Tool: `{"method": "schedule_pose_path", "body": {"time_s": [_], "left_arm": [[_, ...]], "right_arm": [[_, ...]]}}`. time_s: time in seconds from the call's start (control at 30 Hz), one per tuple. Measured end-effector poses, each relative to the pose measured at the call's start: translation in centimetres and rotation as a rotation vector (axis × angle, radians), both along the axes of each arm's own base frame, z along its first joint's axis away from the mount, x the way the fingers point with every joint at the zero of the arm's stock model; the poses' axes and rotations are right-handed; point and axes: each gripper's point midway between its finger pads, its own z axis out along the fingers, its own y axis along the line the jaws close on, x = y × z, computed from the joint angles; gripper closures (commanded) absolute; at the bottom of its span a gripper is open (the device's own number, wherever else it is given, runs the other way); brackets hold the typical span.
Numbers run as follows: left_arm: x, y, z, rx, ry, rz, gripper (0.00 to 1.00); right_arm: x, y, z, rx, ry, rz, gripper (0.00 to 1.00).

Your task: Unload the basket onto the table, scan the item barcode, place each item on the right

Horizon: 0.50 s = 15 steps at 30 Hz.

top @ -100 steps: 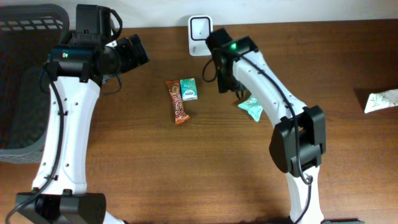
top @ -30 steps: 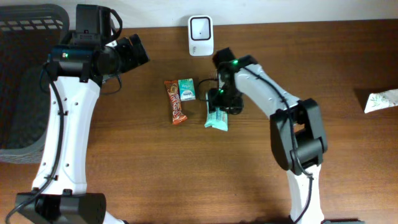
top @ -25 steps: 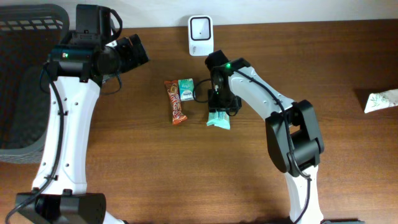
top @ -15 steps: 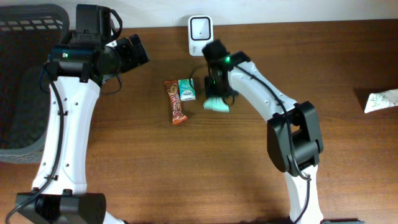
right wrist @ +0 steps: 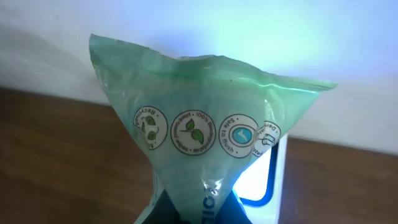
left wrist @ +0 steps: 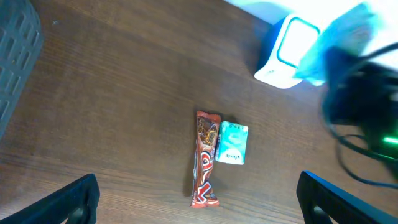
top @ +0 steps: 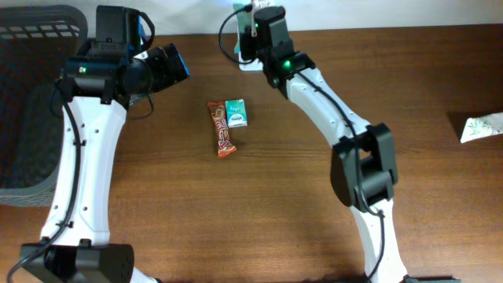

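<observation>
A pale green packet (right wrist: 205, 137) is pinched at its lower end in my right gripper (right wrist: 199, 211), which is shut on it. It hangs right in front of the white scanner (right wrist: 277, 180), whose window glows blue-white behind it. From overhead, the right gripper (top: 250, 30) sits at the table's back edge, covering most of the scanner (top: 246, 63). In the left wrist view the packet (left wrist: 336, 37) is a teal blur beside the scanner (left wrist: 289, 53). My left gripper (top: 169, 67) is open and empty, apart from all of this.
A brown snack bar (top: 222, 130) and a small teal packet (top: 236, 112) lie side by side mid-table. A dark mesh basket (top: 31, 94) stands at the left. A white packet (top: 481, 127) lies at the far right edge.
My right gripper shut on the green packet where it lay, lifted it and carried it back to the scanner. The left arm has not moved.
</observation>
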Motion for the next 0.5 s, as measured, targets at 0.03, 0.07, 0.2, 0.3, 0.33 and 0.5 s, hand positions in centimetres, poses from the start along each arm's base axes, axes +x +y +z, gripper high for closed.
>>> {"method": "schedule_pose_path", "body": {"time_s": [0.03,0.07,0.2,0.3,0.33,0.5], "left_arm": [[0.0,0.0,0.0,0.000,0.000,0.000,0.01],[0.0,0.0,0.0,0.000,0.000,0.000,0.01],[0.0,0.0,0.0,0.000,0.000,0.000,0.01],[0.0,0.0,0.0,0.000,0.000,0.000,0.01],[0.0,0.0,0.0,0.000,-0.001,0.000,0.01],[0.0,0.0,0.0,0.000,0.000,0.000,0.01]], "right_arm": [[0.2,-0.1,-1.2,-0.007,0.015,-0.002,0.96],[0.3,-0.3,-2.5,-0.015,0.032,-0.006,0.96],[0.9,-3.0,-2.8,-0.019,0.064,-0.059,0.96],[1.1,-11.2,-3.1,-0.036,0.173,-0.238,0.96],[0.9,-13.4,-3.0,-0.043,0.197,-0.283,0.96],[-4.4,-35.1,-2.3,-0.120,0.414,-0.707,0.96]]}}
